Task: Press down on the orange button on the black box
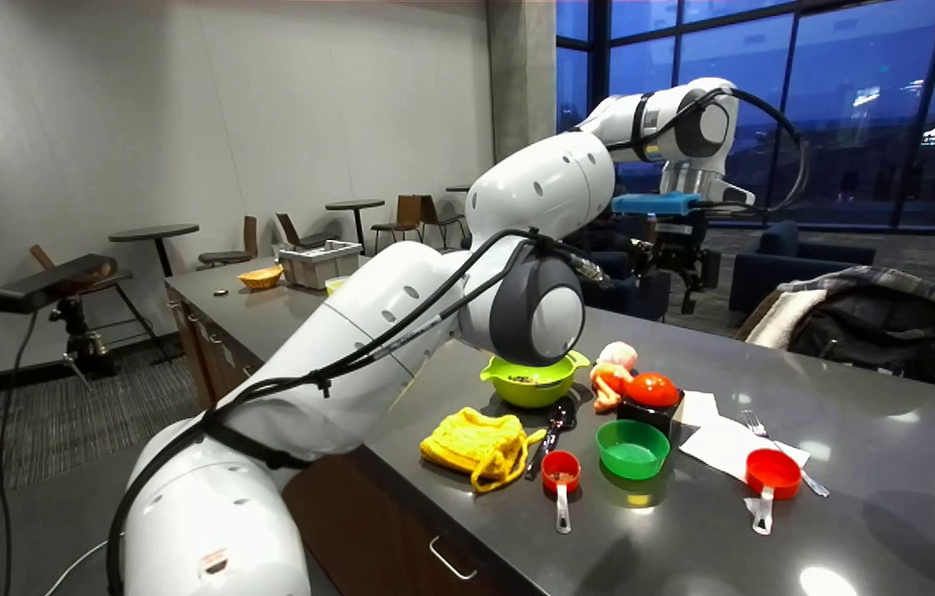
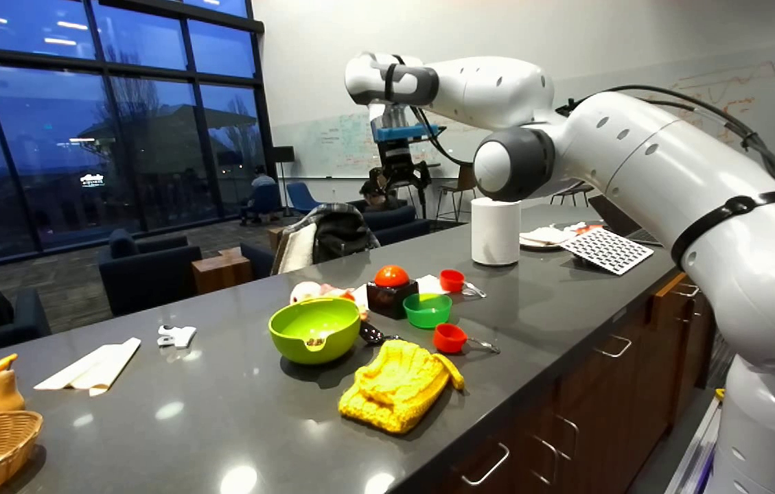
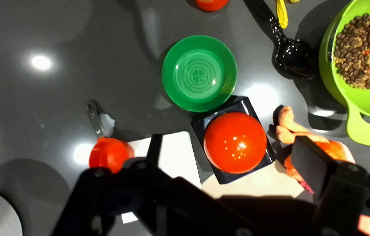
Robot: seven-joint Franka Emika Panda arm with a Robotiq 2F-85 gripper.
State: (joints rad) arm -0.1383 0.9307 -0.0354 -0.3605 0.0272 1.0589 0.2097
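The orange button (image 1: 652, 389) is a shiny dome on top of a small black box (image 1: 646, 416) on the grey counter. The button (image 2: 391, 276) and the box (image 2: 386, 300) show in both exterior views. In the wrist view the button (image 3: 235, 142) and the box (image 3: 225, 177) lie below and between the spread fingers. My gripper (image 3: 234, 157) is open with nothing between its fingers. In both exterior views the gripper (image 1: 667, 277) hangs well above the counter, pointing down, apart from the button. It also shows over the far edge in an exterior view (image 2: 401, 189).
A green bowl (image 3: 199, 73) stands against the box. A lime bowl (image 3: 365, 98), a toy figure (image 3: 302, 131) and a black spoon (image 3: 291, 55) are nearby. Red measuring cups (image 1: 773, 473), white paper (image 1: 736, 447), a yellow cloth (image 1: 479, 447) and a white cylinder (image 2: 495, 232) are around.
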